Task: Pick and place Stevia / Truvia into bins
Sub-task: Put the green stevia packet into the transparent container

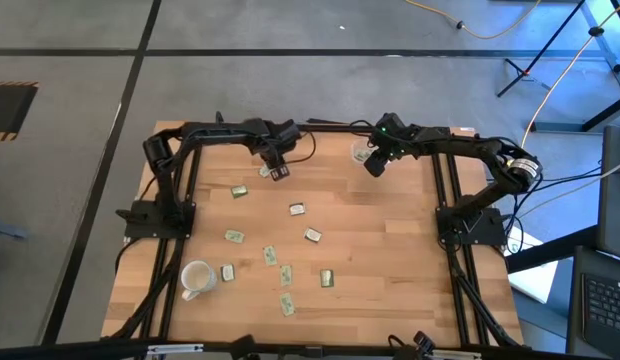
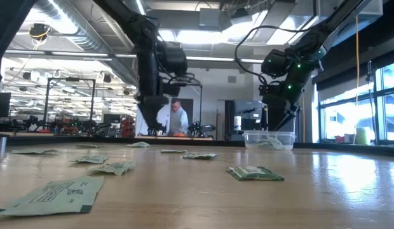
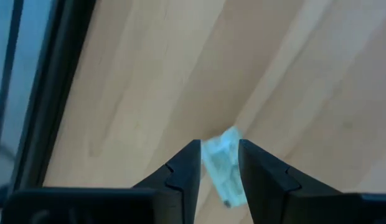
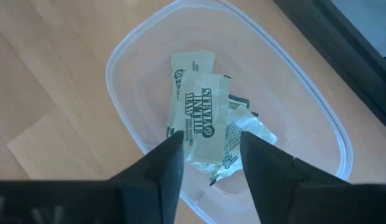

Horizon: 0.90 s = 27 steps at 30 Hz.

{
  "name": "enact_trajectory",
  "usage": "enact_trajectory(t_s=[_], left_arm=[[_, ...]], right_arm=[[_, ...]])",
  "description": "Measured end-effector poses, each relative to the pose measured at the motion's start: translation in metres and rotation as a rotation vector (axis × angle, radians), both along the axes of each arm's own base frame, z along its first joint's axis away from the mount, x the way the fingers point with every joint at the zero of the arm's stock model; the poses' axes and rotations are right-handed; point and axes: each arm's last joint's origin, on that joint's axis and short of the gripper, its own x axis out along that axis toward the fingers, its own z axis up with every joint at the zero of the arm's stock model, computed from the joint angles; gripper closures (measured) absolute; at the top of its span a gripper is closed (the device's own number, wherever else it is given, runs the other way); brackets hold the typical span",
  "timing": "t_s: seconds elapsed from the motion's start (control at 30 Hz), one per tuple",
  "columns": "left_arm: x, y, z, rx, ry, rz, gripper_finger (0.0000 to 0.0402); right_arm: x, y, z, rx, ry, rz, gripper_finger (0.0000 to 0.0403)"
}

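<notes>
The right hand hovers over the clear bin at the upper right of the table, fingers spread, holding nothing; Stevia sachets lie inside. The left hand, upper centre, stands parted astride one sachet lying on the wood. Other sachets lie scattered mid-frame, near a white mug.

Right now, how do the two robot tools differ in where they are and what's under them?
The left tool points at bare table, with one sachet between its fingers; the right tool hangs over the clear bin, where several sachets already lie. From above, the left tool sits far from the bin, the right beside it. Both have dark fingers spread apart.
</notes>
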Motion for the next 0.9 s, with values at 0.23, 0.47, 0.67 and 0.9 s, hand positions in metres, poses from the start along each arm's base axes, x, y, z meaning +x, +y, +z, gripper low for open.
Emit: enact_trajectory(t_s=[0.23,0.47,0.67,0.9], left_arm=[[0.001,0.003,-0.016,-0.038,0.026,0.084,0.0311],[0.000,0.008,-0.037,-0.091,0.073,0.133,0.0312],[0.002,0.009,-0.047,-0.104,0.097,0.140,0.0325],[0.002,0.008,-0.047,-0.109,0.093,0.139,0.0355]], right_arm=[[-0.001,0.000,0.000,0.006,0.006,0.000,0.0241],[-0.002,0.002,-0.002,0.020,0.023,0.002,0.0241],[-0.002,0.002,-0.002,0.023,0.026,0.002,0.0240],[-0.002,0.002,-0.002,0.024,0.026,0.000,0.0240]])
